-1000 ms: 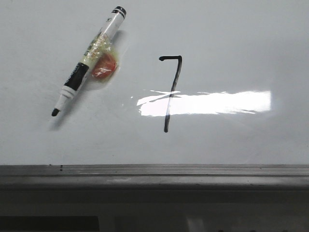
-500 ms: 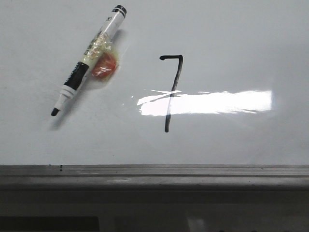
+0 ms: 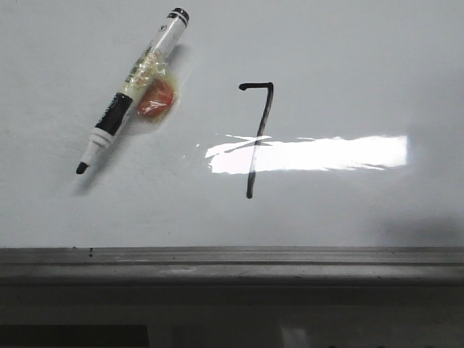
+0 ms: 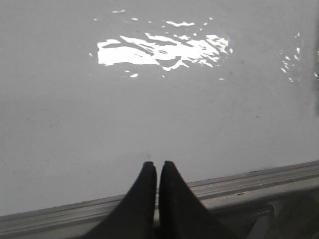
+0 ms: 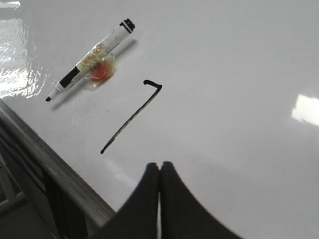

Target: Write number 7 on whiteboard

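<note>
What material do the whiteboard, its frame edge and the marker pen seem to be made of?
The whiteboard looks like a smooth, glossy coated panel: it mirrors a bright glare patch. Its frame edge seems to be dull grey metal, with long straight ridges, though painted plastic is possible. The marker pen appears to be hard plastic, black and white, with clear shiny tape holding an orange piece to it.

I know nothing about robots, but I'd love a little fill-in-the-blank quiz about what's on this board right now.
1. The digit drawn on the whiteboard is a ____.
2. The marker lies uncapped to the ____ of the number 7 in the front view.
3. The blob taped to the marker is ____ in colour.
4. The right gripper has its fingers ____.

Missing words: seven; left; orange-red; shut
</note>
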Controlling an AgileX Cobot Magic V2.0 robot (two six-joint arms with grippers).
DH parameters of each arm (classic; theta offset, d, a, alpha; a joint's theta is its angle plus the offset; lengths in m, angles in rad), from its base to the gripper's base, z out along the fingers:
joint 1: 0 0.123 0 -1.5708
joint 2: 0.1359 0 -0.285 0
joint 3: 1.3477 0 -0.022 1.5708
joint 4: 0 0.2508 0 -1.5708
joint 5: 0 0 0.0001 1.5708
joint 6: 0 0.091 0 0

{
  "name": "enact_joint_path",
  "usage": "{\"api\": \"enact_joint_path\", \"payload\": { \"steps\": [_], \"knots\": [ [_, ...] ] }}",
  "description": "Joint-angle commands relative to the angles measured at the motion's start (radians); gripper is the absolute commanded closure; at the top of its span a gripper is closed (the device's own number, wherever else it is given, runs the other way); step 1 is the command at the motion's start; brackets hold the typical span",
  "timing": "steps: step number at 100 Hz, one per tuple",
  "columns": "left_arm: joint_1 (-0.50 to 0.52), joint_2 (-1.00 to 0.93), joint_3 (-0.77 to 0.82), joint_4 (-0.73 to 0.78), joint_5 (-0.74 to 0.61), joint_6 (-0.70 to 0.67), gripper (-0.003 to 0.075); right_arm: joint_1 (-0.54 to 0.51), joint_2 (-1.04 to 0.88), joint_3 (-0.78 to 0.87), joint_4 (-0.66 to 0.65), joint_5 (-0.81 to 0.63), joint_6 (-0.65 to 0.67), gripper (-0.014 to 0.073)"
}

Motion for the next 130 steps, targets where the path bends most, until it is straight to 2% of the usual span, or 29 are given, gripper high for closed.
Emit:
{"api": "enact_joint_path", "payload": {
  "steps": [1, 12, 23, 32, 34, 42, 47, 61, 83, 98, 115, 130],
  "knots": [
    [0.002, -0.028, 0.023, -0.012, -0.066, -0.007, 0.0741, -0.042, 0.006, 0.015, -0.337, -0.048, 0.312, 0.0659],
    [0.002, -0.028, 0.023, -0.012, -0.066, -0.007, 0.0741, -0.149, 0.006, 0.068, -0.624, -0.023, 0.604, 0.0659],
    [0.002, -0.028, 0.023, -0.012, -0.066, -0.007, 0.0741, -0.311, 0.006, 0.096, -0.907, 0.066, 0.865, 0.0659],
    [0.002, -0.028, 0.023, -0.012, -0.066, -0.007, 0.0741, -0.442, -0.005, 0.105, -1.122, 0.127, 1.032, 0.0659],
    [0.002, -0.028, 0.023, -0.012, -0.066, -0.007, 0.0741, -0.477, -0.012, 0.111, -1.186, 0.125, 1.079, 0.0659],
    [0.002, -0.028, 0.023, -0.012, -0.066, -0.007, 0.0741, -0.550, -0.036, 0.141, -1.305, 0.080, 1.167, 0.0659],
    [0.002, -0.028, 0.023, -0.012, -0.066, -0.007, 0.0741, -0.588, -0.062, 0.165, -1.324, 0.033, 1.188, 0.0659],
    [0.002, -0.028, 0.023, -0.012, -0.066, -0.007, 0.0741, -0.661, -0.166, 0.161, -1.335, 0.114, 1.188, 0.0659],
    [0.002, -0.028, 0.023, -0.012, -0.066, -0.007, 0.0741, -0.752, -0.354, 0.161, -1.366, 0.354, 1.188, 0.0659],
    [0.002, -0.028, 0.023, -0.012, -0.066, -0.007, 0.0741, -0.770, -0.464, 0.161, -1.372, 0.488, 1.188, 0.0659],
    [0.002, -0.028, 0.023, -0.012, -0.066, -0.007, 0.0741, -0.770, -0.457, 0.161, -1.372, 0.599, 1.188, 0.0659],
    [0.002, -0.028, 0.023, -0.012, -0.067, -0.007, 0.0741, -0.770, -0.457, 0.161, -1.372, 0.603, 1.188, 0.0659]
  ]
}}
